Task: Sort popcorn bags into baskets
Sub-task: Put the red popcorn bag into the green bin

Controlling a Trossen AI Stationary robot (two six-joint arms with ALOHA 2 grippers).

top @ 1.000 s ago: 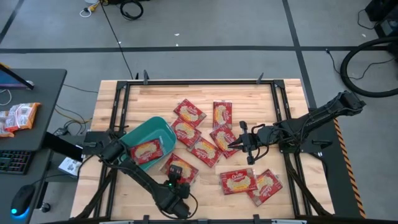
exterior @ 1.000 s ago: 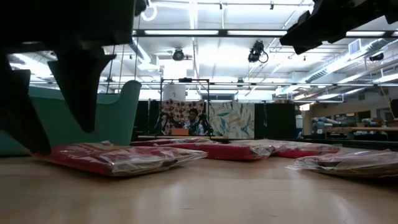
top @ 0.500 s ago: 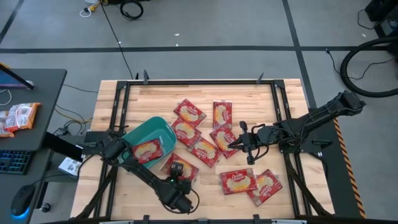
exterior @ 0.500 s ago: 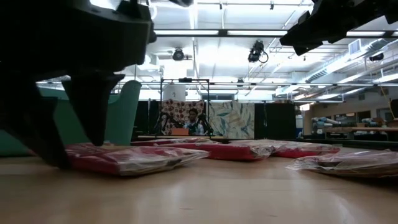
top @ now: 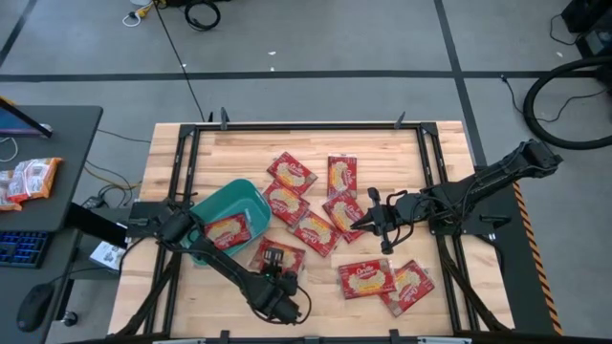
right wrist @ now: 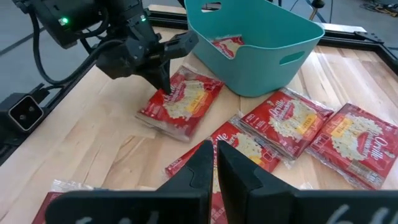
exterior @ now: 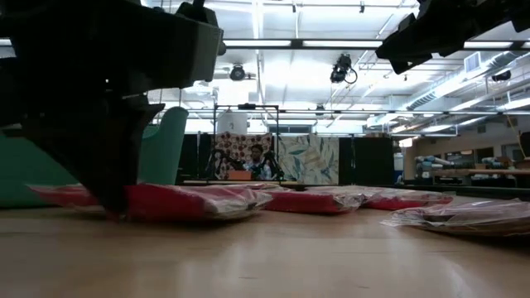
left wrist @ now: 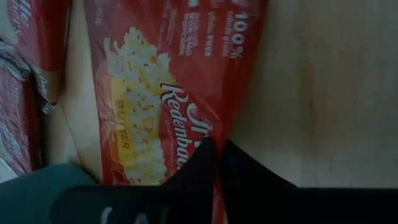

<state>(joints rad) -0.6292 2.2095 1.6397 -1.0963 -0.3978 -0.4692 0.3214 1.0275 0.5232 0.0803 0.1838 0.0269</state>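
A teal basket (top: 212, 203) stands at the table's left with one popcorn bag (top: 227, 232) lying inside it. Just right of the basket, another red popcorn bag (top: 283, 256) lies flat on the wood, and my left gripper (top: 272, 260) is shut on it. It shows again in the right wrist view (right wrist: 186, 104) and the low view (exterior: 195, 201). Right of centre, my right gripper (top: 363, 223) is shut and hovers above the loose bags, touching nothing. My left gripper pinches the bag's long edge (left wrist: 229, 127) between its two fingers, near the middle of that edge. The fingers (exterior: 116, 194) come from above and point down. The bag lies flat on the table under them.
Several more popcorn bags lie loose: a cluster at the centre (top: 316, 232), two toward the far edge (top: 292, 174) (top: 341, 176), and two near the front right (top: 366, 279) (top: 406, 285). Black frame rails (top: 432, 162) border the wooden top. A person stands far off in the room (exterior: 258, 159).
My left gripper has come down onto the bag beside the basket, and its fingers, spread apart a second ago, have shut on the bag's edge. The bag has bunched up a little where the fingers squeeze it. My right arm has kept still.
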